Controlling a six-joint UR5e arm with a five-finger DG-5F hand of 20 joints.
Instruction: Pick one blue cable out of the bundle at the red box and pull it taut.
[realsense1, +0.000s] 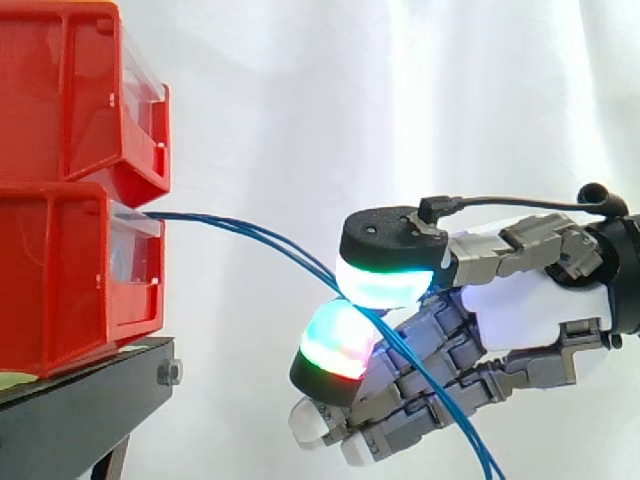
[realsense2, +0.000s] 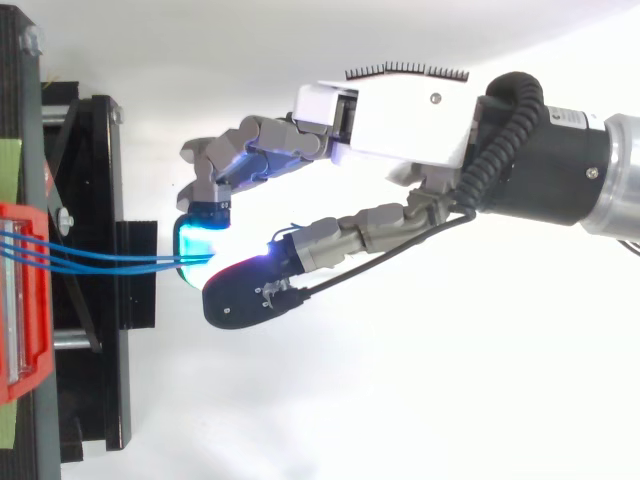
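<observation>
Hand (realsense1: 520, 310) pinched thumb-to-finger on the blue cables (realsense1: 240, 229) running slack from the lower red box (realsense1: 60, 280) — more than one strand appears caught, so pulling risks drawing the whole bundle taut, or a slip off the rounded pads (realsense1: 385, 285).

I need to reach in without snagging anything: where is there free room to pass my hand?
Free: above the thin blue cables, between the stacked red plastic bins and the robot hand; also below them, between the black metal stand and the fingers. Crowded where the fingers pinch the cables.
</observation>
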